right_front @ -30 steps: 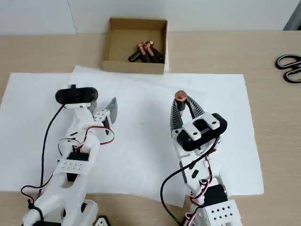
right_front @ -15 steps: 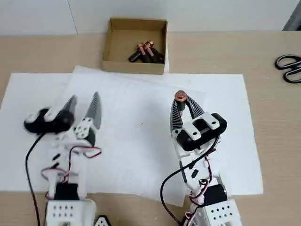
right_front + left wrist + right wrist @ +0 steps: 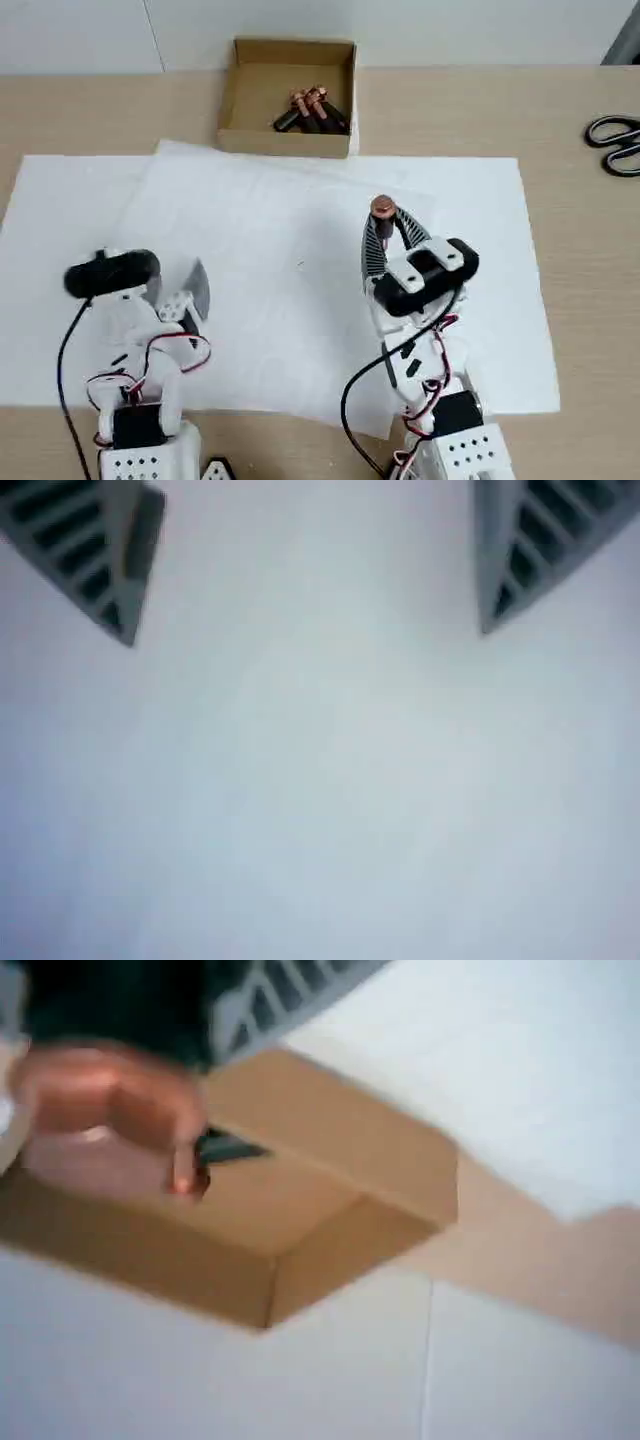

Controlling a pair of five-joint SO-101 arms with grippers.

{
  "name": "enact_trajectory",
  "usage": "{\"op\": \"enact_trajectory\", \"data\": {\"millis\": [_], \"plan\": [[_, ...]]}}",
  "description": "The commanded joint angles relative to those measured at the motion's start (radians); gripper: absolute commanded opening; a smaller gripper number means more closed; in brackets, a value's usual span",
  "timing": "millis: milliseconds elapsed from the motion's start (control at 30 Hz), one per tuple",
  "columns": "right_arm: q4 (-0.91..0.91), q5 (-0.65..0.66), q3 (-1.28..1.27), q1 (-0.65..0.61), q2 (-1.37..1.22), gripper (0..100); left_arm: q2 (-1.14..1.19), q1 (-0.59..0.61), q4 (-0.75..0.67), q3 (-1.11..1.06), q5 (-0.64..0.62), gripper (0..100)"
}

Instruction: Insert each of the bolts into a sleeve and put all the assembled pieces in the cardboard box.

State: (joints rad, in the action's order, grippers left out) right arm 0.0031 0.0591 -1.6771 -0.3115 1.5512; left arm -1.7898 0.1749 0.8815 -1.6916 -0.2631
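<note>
My right gripper (image 3: 388,226) is shut on an assembled piece (image 3: 382,212), a copper-headed bolt in a black sleeve, held upright above the white paper right of centre. In the right wrist view the bolt's copper head (image 3: 100,1100) is blurred in front of the cardboard box (image 3: 340,1195). The cardboard box (image 3: 247,100) stands at the back of the table and holds several assembled pieces (image 3: 312,110). My left gripper (image 3: 178,290) hangs open over bare paper at the front left; its two ribbed fingertips (image 3: 110,550) stand wide apart with nothing between them.
A large white paper sheet (image 3: 300,300) covers the middle of the wooden table. Scissors (image 3: 615,143) lie at the far right edge. The box sits just beyond the paper's back edge.
The left arm has swung left and drawn back toward its base, its gripper staying open. The right arm has barely moved and still holds the piece.
</note>
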Motion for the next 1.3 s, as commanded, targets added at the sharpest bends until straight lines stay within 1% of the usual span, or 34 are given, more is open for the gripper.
{"op": "enact_trajectory", "data": {"millis": [0, 467, 733, 800, 867, 933, 1000, 1133, 1267], "plan": [[0.018, 0.008, 0.084, -0.005, 0.018, 0.3, -0.031, 0.005, 0.051, 0.018, -0.008, 21], [0.021, 0.008, 0.103, -0.001, 0.016, 0.3, -0.031, 0.005, 0.049, 0.018, -0.009, 21], [0.021, 0.008, 0.120, 0.027, 0.008, 0.3, -0.031, 0.005, 0.049, 0.018, -0.009, 21], [0.064, 0.009, 0.157, 0.025, 0.001, 0.3, -0.031, 0.005, 0.049, 0.018, -0.009, 21], [0.151, 0.009, 0.242, 0.025, -0.030, 0.3, -0.031, 0.005, 0.049, 0.018, -0.009, 21], [0.203, 0.008, 0.342, 0.025, -0.096, 0.3, -0.031, 0.005, 0.049, 0.018, -0.009, 21], [0.193, 0.006, 0.434, 0.025, -0.200, 0.3, -0.031, 0.005, 0.049, 0.018, -0.009, 21], [0.099, 0.006, 0.626, 0.025, -0.501, 0.3, -0.031, 0.005, 0.049, 0.018, -0.009, 21], [-0.027, 0.006, 0.858, 0.025, -0.868, 0.3, -0.031, 0.005, 0.049, 0.018, -0.009, 21]]}}
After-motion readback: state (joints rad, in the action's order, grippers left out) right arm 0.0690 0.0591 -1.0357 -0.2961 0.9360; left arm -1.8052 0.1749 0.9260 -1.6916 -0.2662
